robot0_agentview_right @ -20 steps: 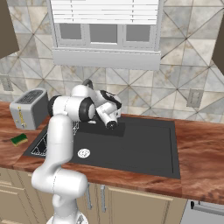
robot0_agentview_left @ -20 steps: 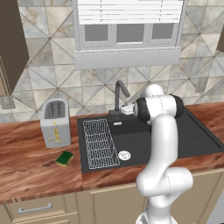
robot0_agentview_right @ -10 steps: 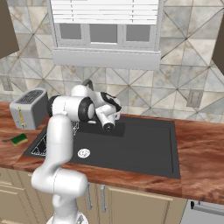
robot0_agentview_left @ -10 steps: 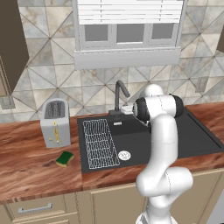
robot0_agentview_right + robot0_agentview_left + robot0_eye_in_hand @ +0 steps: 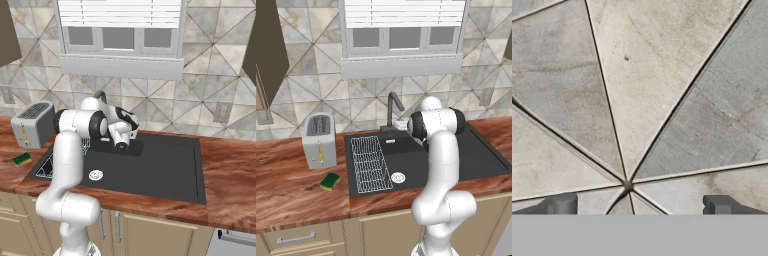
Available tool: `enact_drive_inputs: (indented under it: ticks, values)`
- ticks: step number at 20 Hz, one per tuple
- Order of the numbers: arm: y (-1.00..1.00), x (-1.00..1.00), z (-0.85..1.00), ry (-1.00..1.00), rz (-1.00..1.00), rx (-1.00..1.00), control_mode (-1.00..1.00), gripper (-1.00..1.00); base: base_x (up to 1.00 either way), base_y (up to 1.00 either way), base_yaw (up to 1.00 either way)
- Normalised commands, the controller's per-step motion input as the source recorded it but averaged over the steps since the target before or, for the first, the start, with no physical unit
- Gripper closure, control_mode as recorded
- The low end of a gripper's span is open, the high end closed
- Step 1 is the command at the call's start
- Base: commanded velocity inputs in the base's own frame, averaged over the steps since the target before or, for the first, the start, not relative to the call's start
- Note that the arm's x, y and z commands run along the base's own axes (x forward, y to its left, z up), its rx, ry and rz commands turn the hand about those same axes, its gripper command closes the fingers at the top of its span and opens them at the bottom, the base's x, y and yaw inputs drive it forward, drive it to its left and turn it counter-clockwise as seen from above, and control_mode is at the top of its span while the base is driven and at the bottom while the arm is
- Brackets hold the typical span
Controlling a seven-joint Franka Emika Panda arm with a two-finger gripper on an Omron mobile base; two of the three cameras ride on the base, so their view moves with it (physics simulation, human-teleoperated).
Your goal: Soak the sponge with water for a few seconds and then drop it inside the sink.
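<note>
The sponge (image 5: pixel 330 181) (image 5: pixel 22 159), green on top with a yellow edge, lies on the wooden counter left of the sink (image 5: pixel 481 155) (image 5: pixel 160 165), in front of the toaster. My gripper (image 5: pixel 641 205) is open with nothing between its fingertips (image 5: pixel 562 204), and it faces the tiled wall from close up. The arm's hand (image 5: pixel 122 134) hovers over the back of the sink beside the dark faucet (image 5: pixel 393 107), far from the sponge. The water is out of view.
A silver toaster (image 5: pixel 319 140) (image 5: pixel 32 122) stands on the counter at the left. A white wire rack (image 5: pixel 370 162) lies in the sink's left part, next to the round drain (image 5: pixel 398 177) (image 5: pixel 95 174). A window sill juts out above the faucet.
The hand has shifted only slightly near the faucet. The jaws stay open and the sponge has not moved.
</note>
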Motion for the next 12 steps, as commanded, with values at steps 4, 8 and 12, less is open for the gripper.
enact_drive_inputs:
  ticks: [4, 8, 12]
  values:
    - [-0.80, 0.00, -0.13, 0.00, -0.04, 0.09, -1.00, -1.00, 0.00, 0.00, 0.00]
    - [-0.77, 0.00, -0.17, 0.00, -0.03, 0.10, -1.00, -1.00, 0.00, 0.00, 0.00]
    - [-0.78, 0.00, -0.23, 0.00, -0.04, 0.12, -1.00, -1.00, 0.00, 0.00, 0.00]
